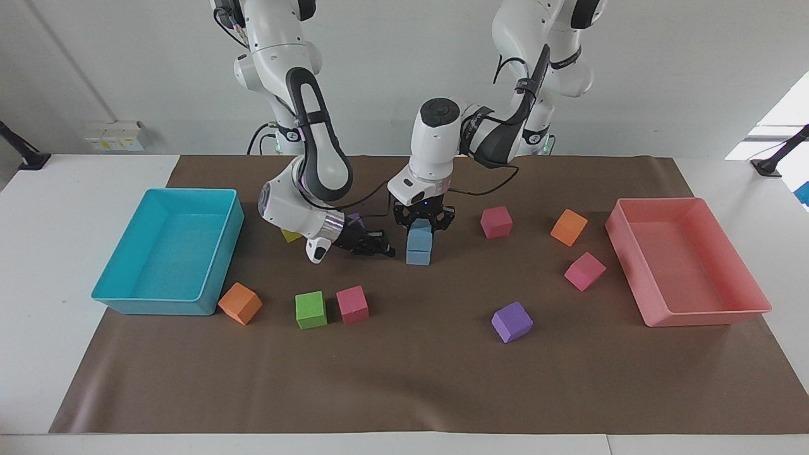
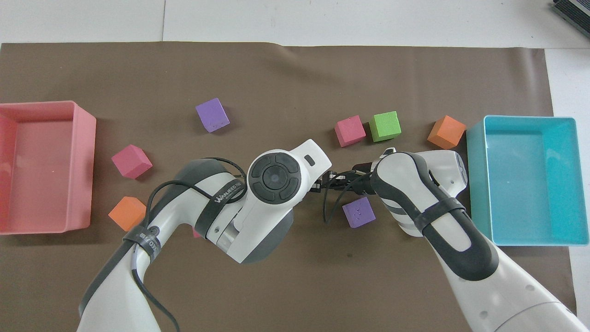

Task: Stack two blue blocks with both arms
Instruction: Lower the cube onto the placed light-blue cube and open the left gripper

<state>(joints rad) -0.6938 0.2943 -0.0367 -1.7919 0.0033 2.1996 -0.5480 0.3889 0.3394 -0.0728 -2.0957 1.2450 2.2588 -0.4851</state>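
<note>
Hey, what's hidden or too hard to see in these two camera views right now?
- Blue blocks: hidden in the overhead view by the left arm's wrist; only the facing view shows the stack.
- Left gripper: at the top block; whether it grips cannot be told.
- Right gripper: low beside the stack, fingers unreadable.
- Yellow cube: mostly covered by the right arm in the facing view, absent overhead.
</note>
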